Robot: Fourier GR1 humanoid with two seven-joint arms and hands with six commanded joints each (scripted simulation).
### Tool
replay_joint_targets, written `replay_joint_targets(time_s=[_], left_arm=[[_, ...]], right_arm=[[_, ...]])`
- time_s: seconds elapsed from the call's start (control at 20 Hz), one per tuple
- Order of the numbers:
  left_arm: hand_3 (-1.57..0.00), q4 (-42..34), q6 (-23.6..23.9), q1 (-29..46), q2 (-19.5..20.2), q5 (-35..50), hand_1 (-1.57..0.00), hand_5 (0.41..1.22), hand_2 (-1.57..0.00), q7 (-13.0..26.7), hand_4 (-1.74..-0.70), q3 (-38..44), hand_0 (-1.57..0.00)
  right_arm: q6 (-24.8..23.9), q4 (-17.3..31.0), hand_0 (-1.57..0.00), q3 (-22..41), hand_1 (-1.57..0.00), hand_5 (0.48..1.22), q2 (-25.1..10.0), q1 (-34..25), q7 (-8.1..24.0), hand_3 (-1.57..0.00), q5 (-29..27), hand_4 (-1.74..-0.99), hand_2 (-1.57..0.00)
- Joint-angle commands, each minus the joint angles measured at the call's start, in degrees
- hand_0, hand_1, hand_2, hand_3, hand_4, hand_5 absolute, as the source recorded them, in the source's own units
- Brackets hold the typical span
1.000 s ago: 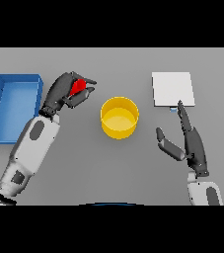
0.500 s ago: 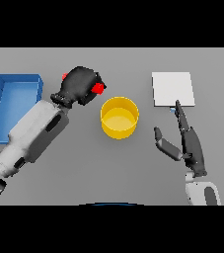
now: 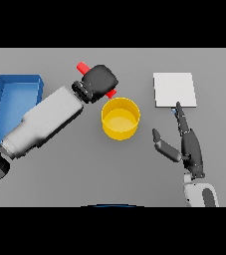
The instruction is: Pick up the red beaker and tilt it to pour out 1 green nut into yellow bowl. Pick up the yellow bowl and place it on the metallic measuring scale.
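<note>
While the left hand [image 3: 101,79] is closed around the red beaker [image 3: 83,66], the head view shows this beaker lifted above the grey table [image 3: 84,169] and tilted strongly, almost lying on its side. One red end comes out at the upper left of the hand, and the other red end shows at the lower right, just over the back rim of the yellow bowl [image 3: 120,118]. The fingers of this hand are curled round the beaker and hide its middle part. I cannot tell if a green nut is inside the bowl or the beaker. The yellow bowl stands upright on the table, near the middle, between the two arms. The metallic measuring scale [image 3: 173,89], a pale square plate, lies flat to the right of the bowl and apart from it. The right hand [image 3: 190,147] is just below the scale, holding nothing; its fingers are straight and point toward the scale, and the thumb is spread out to the side toward the bowl. A blue tray [image 3: 9,88] sits at the left edge of the table, partly behind the left arm.
</note>
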Motion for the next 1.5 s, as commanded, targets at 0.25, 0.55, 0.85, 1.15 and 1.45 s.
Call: replay_joint_targets(time_s=[0.25,0.55,0.85,1.15,1.45], left_arm=[[-1.57,2.69,-4.5,-6.19,-0.21,-4.74,-1.57,1.22,-1.57,-1.34,-1.73,-8.82,-1.57],[-1.57,5.98,-1.83,-10.23,-1.46,-9.73,-1.57,1.221,-1.57,-3.85,-1.74,-18.24,-1.57],[-1.57,7.56,-1.89,-14.35,-3.36,-13.45,-1.57,1.221,-1.57,-4.2,-1.73,-26.27,-1.57],[-1.57,8.63,-2.12,-17.92,-5.11,-14.25,-1.57,1.221,-1.57,-4.32,-1.72,-31.61,-1.57],[-1.57,14.05,0.93,-27.72,-3.27,-13.85,-1.57,1.221,-1.57,-7.53,-1.72,-32.95,-1.57]], right_arm=[[-0.39,0.53,0.0,-0.04,0.0,0.649,-0.56,-0.45,-0.56,0.0,0.98,-1.191,0.0],[-0.78,-0.21,0.0,-0.52,0.0,0.624,-0.85,-0.16,0.64,0.0,0.96,-1.169,0.0],[-1.26,-0.54,0.0,-0.23,0.0,0.629,-0.98,0.01,-0.1,0.0,1.93,-1.157,0.0],[-2.09,-0.04,0.0,-0.36,0.0,0.634,-0.67,-0.22,0.19,0.0,2.47,-1.151,0.0],[-0.65,-0.56,0.0,-0.11,0.0,0.649,-0.59,0.77,-2.5,0.0,0.84,-1.15,0.0]])
